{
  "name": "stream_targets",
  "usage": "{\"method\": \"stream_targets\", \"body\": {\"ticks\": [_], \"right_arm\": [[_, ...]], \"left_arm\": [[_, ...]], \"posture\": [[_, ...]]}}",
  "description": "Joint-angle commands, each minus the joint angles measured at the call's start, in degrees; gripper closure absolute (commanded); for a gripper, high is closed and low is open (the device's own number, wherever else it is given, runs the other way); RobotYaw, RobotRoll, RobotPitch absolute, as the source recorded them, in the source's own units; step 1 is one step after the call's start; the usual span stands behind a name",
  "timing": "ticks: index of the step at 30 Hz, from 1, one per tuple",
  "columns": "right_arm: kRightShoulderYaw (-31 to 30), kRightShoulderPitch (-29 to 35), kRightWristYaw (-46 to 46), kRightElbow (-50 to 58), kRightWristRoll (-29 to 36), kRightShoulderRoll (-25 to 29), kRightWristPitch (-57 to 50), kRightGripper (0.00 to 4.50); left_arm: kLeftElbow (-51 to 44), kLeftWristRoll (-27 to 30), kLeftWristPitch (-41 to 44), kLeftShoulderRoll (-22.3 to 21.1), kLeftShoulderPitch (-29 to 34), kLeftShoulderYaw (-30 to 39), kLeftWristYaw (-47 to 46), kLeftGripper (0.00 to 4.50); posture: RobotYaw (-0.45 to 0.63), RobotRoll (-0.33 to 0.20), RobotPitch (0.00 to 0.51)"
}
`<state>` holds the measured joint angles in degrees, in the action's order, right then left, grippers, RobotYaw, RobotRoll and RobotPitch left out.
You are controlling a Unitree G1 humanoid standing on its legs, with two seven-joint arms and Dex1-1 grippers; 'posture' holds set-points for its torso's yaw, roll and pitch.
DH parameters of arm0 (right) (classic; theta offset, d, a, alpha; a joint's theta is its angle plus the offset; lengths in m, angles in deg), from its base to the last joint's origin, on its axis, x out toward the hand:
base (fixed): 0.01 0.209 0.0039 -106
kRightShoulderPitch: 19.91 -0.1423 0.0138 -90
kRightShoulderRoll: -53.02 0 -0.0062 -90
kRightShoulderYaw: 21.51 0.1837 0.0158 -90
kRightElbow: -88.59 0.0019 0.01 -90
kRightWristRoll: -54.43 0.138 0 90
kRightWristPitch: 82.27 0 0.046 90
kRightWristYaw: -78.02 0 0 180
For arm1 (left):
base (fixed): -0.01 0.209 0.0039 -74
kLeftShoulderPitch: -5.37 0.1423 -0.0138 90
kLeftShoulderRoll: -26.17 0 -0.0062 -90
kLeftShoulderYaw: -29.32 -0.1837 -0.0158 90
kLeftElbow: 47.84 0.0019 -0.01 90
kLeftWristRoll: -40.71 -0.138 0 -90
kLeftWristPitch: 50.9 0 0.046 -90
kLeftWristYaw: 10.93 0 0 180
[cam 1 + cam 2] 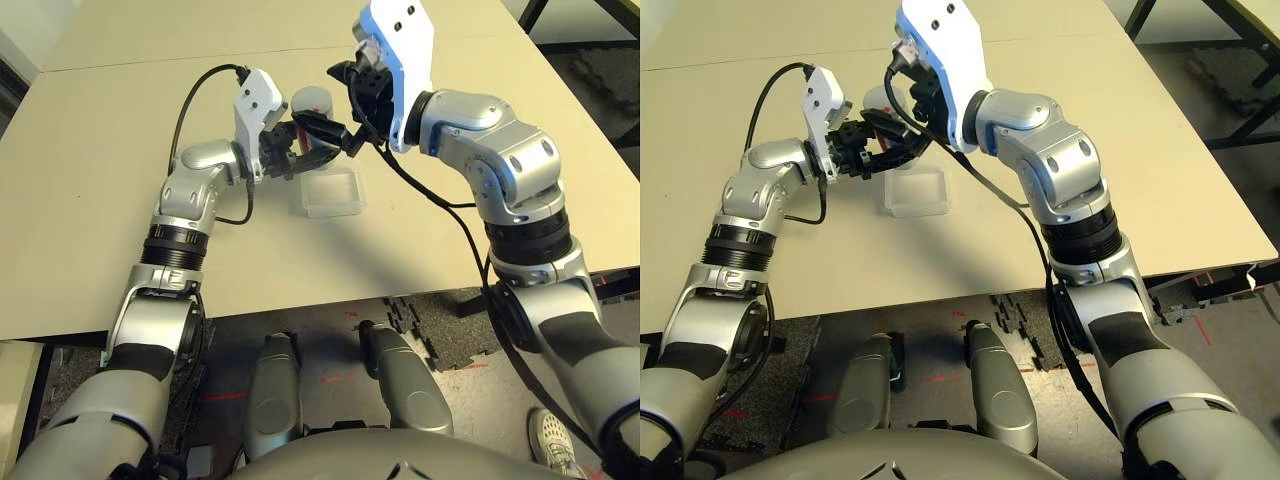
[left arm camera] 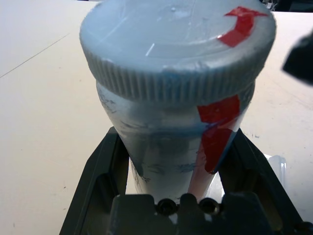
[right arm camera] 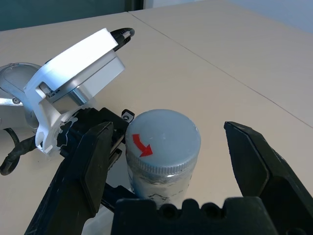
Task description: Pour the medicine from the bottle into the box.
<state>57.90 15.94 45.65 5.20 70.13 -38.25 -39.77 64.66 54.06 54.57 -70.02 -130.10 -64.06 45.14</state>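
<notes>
In the left eye view, the shallow clear plastic box [image 1: 333,192] lies on the pale tabletop [image 1: 120,180], on the robot's side of the bottle. The silver-grey bottle [image 1: 312,101] stands upright just beyond the box, partly hidden by black fingers. Left of the bottle is the left gripper [image 1: 312,146], reaching across to it; the right gripper [image 1: 335,98] hangs beside the bottle from the right. Both silver forearms come in from the side of the box nearer the robot, with black cables looping along them.

The right eye view gives the same arrangement, the box's raised rim toward the robot from the bottle.

In the left wrist view, the left gripper's two black fingers are closed on the bottle's body, one on each side, below its ribbed grey screw cap [image 2: 178,49]. The cap is on the bottle and carries a red curved arrow [image 2: 242,24]; a red strip runs down the bottle's side beneath it. An edge of the box shows past the bottle.

In the right wrist view, the right gripper's fingers are spread wide around the capped bottle, with a gap between the bottle and at least one finger.
</notes>
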Motion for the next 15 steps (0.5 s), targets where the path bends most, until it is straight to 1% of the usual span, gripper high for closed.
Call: {"method": "stream_targets", "body": {"ticks": [1, 3, 5, 15], "right_arm": [[-0.7, 0.8, -0.1, 0.7, 0.2, -0.2, -0.9, 0.63], [-0.7, 0.8, -0.1, 0.7, 0.2, -0.3, -1.0, 1.34], [-0.8, 1.0, -0.1, 0.7, 0.1, -0.2, -1.1, 1.94], [-1.0, 1.5, -0.6, 0.5, 0.2, -0.1, -1.1, 1.94]], "left_arm": [[-1.9, 0.4, 0.8, 0.4, -0.1, -0.5, 0.0, 1.73], [-2.4, 0.4, 1.0, 0.5, 0.1, -0.6, 0.1, 1.73], [-2.8, 0.4, 1.3, 0.6, 0.3, -0.6, 0.1, 1.73], [-4.6, 0.7, 2.4, 0.5, 0.2, -0.5, 0.2, 1.73]], "posture": [[-0.01, 0.0, 0.174], [-0.01, 0.0, 0.175], [-0.01, 0.0, 0.175], [0.0, 0.0, 0.174]]}}
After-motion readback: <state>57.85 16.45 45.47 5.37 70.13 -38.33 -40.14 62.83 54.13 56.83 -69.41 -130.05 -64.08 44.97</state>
